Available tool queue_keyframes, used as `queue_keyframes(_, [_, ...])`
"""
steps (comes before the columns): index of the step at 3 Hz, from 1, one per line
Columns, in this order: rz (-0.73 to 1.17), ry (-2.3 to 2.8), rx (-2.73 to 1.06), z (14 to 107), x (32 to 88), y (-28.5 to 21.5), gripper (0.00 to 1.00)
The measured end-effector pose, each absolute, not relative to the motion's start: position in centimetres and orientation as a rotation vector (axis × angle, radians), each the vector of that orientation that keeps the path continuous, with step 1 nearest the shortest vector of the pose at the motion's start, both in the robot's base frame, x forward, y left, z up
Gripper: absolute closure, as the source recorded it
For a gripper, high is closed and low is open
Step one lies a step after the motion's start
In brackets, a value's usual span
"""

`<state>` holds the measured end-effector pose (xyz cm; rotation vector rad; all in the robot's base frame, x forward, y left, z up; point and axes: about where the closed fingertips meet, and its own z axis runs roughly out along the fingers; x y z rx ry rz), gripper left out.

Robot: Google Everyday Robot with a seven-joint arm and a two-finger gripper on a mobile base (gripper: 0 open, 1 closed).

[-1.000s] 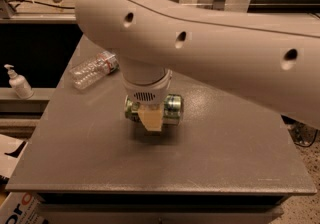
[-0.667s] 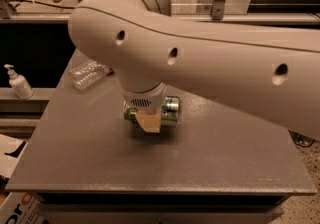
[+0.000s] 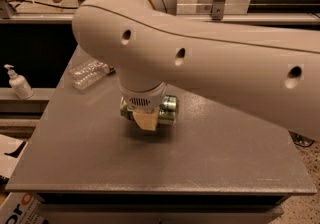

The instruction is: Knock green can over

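The green can (image 3: 169,109) lies on its side near the middle of the grey table (image 3: 210,158), its silver end facing right. My gripper (image 3: 145,119) hangs from the big white arm and is right down at the can. It covers the can's left part, and only the can's right end and a sliver at the left show. The white wrist hides how the gripper stands against the can.
A clear plastic bottle (image 3: 89,73) lies on its side at the table's back left. A white pump dispenser (image 3: 19,83) stands on a ledge to the left, off the table. The arm's long white link (image 3: 225,63) spans the upper right of the view.
The arm's upper link has shifted lower in the view. The gripper and the can beneath it have stayed in almost the same spot.
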<state>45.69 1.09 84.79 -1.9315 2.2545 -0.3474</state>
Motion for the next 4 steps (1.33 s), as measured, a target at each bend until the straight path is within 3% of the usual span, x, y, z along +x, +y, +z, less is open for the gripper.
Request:
queue_keyframes(1, [-0.301, 2.244, -1.937, 84.9, 45.8, 1.5, 0.12])
queue_keyframes(2, [-0.240, 2.236, -1.968, 84.4, 45.6, 2.3, 0.00])
queue_keyframes(4, [-0.138, 2.221, -2.007, 82.9, 44.8, 4.0, 0.00])
